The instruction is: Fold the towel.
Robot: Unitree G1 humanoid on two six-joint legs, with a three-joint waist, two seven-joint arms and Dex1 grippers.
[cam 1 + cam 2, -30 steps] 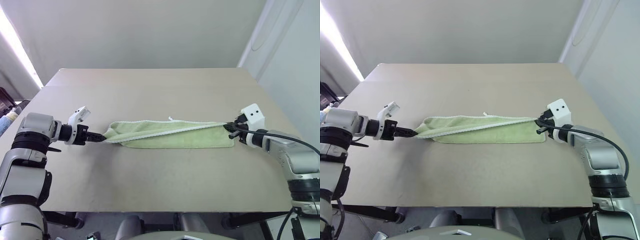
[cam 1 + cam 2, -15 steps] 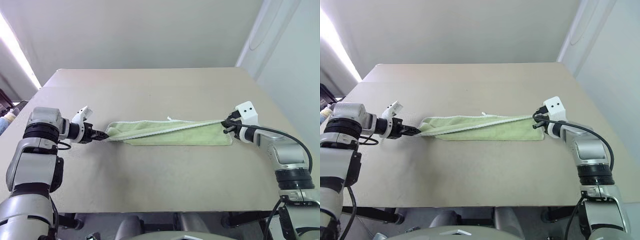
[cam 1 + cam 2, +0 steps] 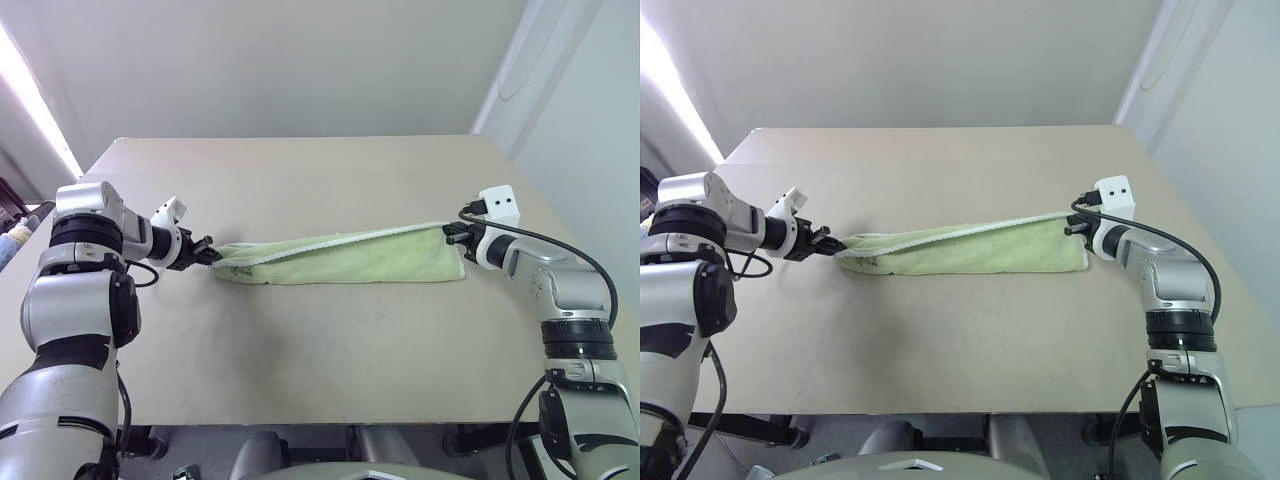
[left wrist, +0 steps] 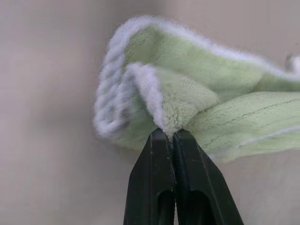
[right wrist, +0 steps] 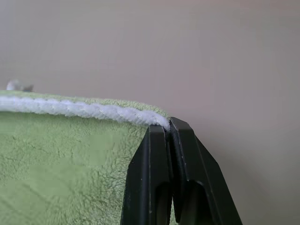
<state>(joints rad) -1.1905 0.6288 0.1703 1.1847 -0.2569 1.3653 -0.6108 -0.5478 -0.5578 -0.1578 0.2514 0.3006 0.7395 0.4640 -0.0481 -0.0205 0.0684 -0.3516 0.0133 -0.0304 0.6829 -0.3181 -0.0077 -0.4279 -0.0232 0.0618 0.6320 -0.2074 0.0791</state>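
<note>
so the towel (image 3: pixel 345 256) is strung out across the middle of the frame on the table (image 3: pixel 320 350), running from left of centre to right of centre, right end sitting a bit higher in the picture than the left. left gripper (image 3: pixel 207 251) has its two black fingers (image 4: pixel 154 187) pressed flat together on the left end, nipping a bunched-up fold of cloth right at the tips. right gripper (image 3: pixel 450 232) is doing the same thing on the upper right corner, fingers (image 5: pixel 154 187) clamped tight right where the white edging ends

towel is light green terry, fuzzy and loopy up close, with a thin white corded border along the top edge. it's doubled over lengthwise into a long narrow strip, crumpled and rolled at the left end, flatter and squarer at the right. table is plain matte beige, smooth
</note>
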